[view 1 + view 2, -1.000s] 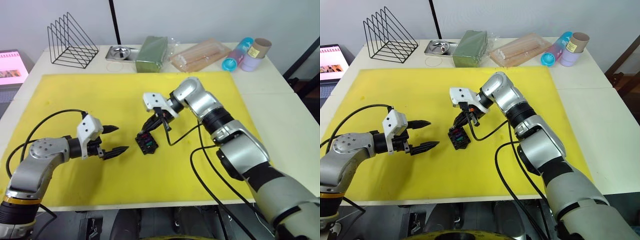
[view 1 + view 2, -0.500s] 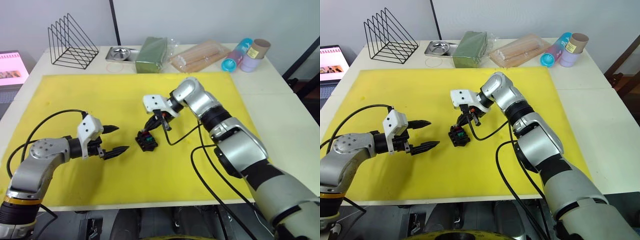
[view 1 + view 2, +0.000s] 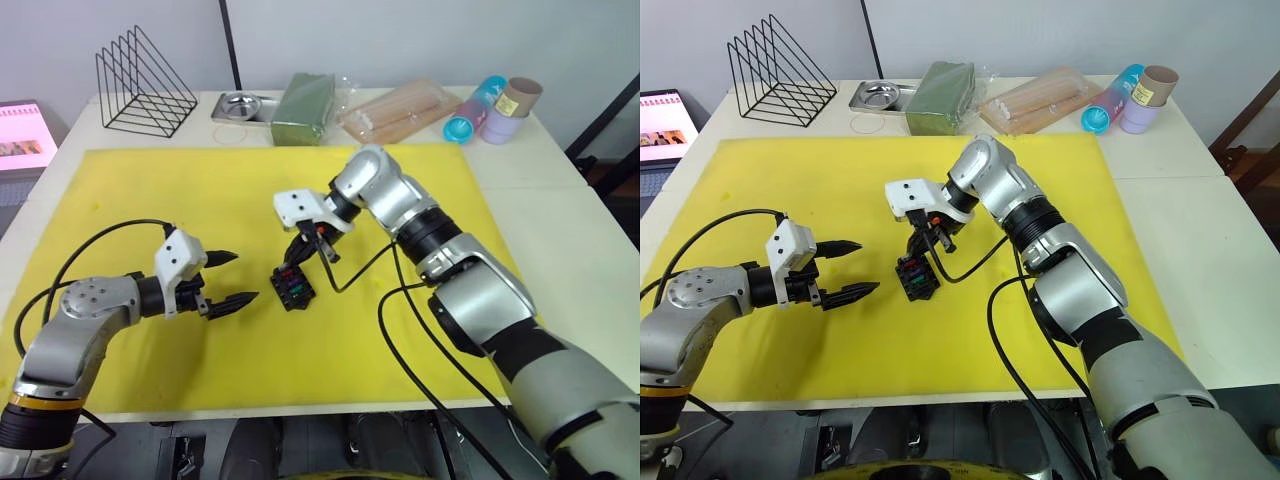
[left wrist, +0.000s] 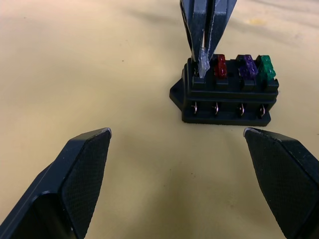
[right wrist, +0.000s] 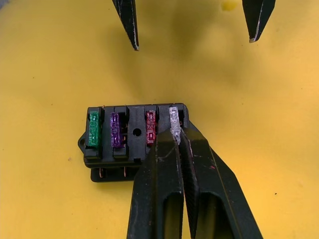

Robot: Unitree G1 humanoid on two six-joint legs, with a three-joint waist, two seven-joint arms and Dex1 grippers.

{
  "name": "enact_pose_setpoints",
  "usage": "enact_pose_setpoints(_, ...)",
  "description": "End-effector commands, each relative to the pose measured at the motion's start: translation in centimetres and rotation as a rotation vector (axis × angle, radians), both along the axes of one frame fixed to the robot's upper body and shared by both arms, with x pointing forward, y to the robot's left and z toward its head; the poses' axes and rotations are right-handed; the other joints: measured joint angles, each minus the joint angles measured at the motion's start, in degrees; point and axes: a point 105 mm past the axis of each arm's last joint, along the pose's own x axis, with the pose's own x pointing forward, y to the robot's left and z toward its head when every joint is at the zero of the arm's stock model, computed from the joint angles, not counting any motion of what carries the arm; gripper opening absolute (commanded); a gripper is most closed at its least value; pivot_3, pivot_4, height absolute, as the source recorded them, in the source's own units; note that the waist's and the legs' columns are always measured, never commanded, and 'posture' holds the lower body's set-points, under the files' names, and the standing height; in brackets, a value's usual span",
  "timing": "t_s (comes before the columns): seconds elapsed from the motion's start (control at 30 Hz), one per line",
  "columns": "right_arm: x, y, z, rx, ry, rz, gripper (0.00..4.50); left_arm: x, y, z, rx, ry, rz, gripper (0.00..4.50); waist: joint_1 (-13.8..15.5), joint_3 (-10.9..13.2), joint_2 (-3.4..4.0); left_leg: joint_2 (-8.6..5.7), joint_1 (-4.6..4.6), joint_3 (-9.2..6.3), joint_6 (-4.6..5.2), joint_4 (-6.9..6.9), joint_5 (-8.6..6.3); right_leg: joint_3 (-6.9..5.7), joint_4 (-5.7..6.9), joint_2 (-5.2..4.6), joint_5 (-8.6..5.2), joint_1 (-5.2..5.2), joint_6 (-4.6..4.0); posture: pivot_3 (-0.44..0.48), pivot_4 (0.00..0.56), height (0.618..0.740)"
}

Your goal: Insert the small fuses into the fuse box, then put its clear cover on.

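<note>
Right gripper [image 5: 176, 130] pinched nearly shut on the pale greyish-tan blade fuse [image 5: 174, 118], held upright at the end slot of the small black rectangular plastic fuse box [image 5: 134, 140]. Beside it in the same row, seated in their slots: a red fuse [image 5: 150, 121], then past a round hole a purple fuse [image 5: 115, 130] and a green fuse [image 5: 93, 130]. Small metal clips along the block's side. Box resting near the middle of the yellow mat [image 3: 150, 200]. Left gripper [image 3: 228, 279] spread wide, holding nothing, hovering just beside the box, tips pointed toward it.
</note>
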Motion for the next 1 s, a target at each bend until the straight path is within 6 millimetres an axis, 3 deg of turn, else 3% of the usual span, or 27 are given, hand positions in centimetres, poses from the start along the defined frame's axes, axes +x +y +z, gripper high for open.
enact_pose_setpoints(0.03, -0.5, 0.8, 1.1, -0.006, -0.018, 0.032, 0.04, -0.1, -0.6, 0.9, 0.004, -0.052, -0.02, 4.5, 0.0, 0.0, 0.0, 0.0, 0.0, 0.0, 0.0, 0.0, 0.0, 0.0, 0.0, 0.0, 0.0, -0.01, 0.0, 0.0, 0.15, 0.74)
enact_pose_setpoints(0.3, -0.4, 1.0, 0.8, -0.023, -0.049, 0.032, 0.04, -0.2, -0.7, 1.0, 0.003, -0.056, -0.016, 4.5, 0.0, 0.0, 0.0, 0.0, 0.0, 0.0, 0.0, 0.0, 0.0, 0.0, 0.0, 0.01, 0.0, -0.01, 0.0, 0.0, 0.15, 0.74)
enact_pose_setpoints(1.0, -0.4, 1.1, 3.0, -0.002, -0.06, 0.041, 0.04, -0.2, -0.9, 1.2, -0.003, -0.057, -0.019, 4.5, 0.0, 0.0, 0.0, 0.0, -0.03, 0.0, 0.0, 0.0, 0.0, 0.0, -0.01, 0.0, 0.0, -0.03, 0.0, 0.0, 0.15, 0.74)
